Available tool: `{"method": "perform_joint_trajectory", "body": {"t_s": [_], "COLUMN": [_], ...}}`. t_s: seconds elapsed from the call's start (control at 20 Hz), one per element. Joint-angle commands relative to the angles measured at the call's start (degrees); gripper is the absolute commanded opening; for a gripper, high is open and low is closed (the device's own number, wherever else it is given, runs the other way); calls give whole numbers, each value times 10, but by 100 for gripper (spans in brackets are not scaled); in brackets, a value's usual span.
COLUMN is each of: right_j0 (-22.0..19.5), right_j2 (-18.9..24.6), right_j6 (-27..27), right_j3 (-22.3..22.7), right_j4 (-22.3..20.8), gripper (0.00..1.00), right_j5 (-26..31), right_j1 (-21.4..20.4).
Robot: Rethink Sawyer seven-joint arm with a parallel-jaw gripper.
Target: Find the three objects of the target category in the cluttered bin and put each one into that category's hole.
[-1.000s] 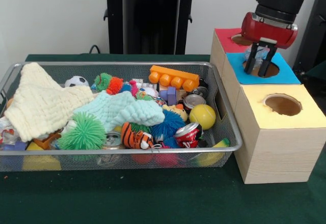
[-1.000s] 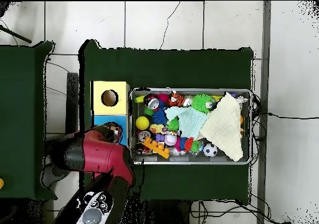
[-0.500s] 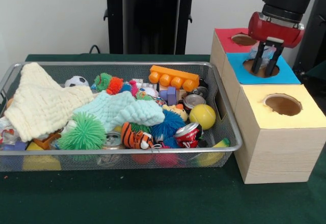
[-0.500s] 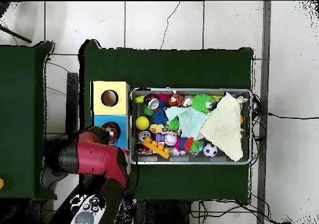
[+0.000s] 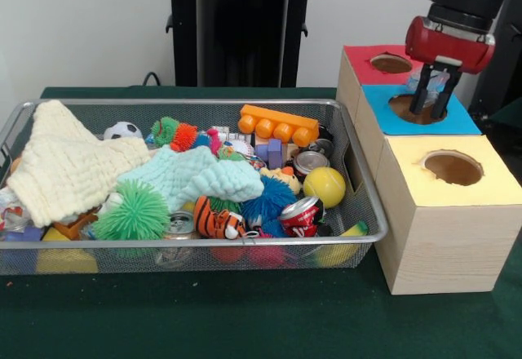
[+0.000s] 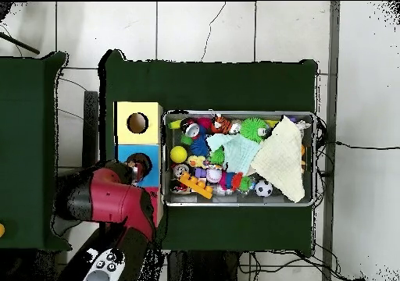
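Observation:
The silver wire-mesh bin [image 5: 196,103] is heaped with toys, cloths and cans; it also shows in the overhead view [image 6: 238,113]. To its right stand three boxes with holes, topped red [image 5: 363,55], blue [image 5: 461,121] and yellow [image 5: 489,183]. My gripper [image 5: 432,113] hangs just above the blue box's hole [image 5: 408,108], toward its right side. Its fingers point down with a pale clear thing [image 5: 431,80] between them. In the overhead view the red arm [image 6: 109,204] covers the gripper.
In the bin lie a cream cloth [image 5: 65,163], a mint cloth [image 5: 200,175], a green spiky ball [image 5: 134,212], an orange brick [image 5: 279,124], a yellow ball [image 5: 325,186], a tiger toy [image 5: 216,224] and red cans [image 5: 300,212]. The black pedestal [image 5: 241,24] stands behind.
The gripper has moved right and slightly up over the blue box, with the pale thing still between its fingers. The bin's contents have not moved.

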Motion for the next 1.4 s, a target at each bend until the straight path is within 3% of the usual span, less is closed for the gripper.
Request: {"method": "perform_joint_trajectory", "body": {"t_s": [0.05,0.95,1.0,1.4], "right_j0": [-31,-23,-22,-14], "right_j2": [70,60,59,50], "right_j6": [172,160,162,166], "right_j3": [65,62,62,60], "right_j4": [28,38,40,43], "gripper": [0,0,100,100], "right_j5": [-56,-52,-50,-56], "right_j1": [28,37,37,43]}}
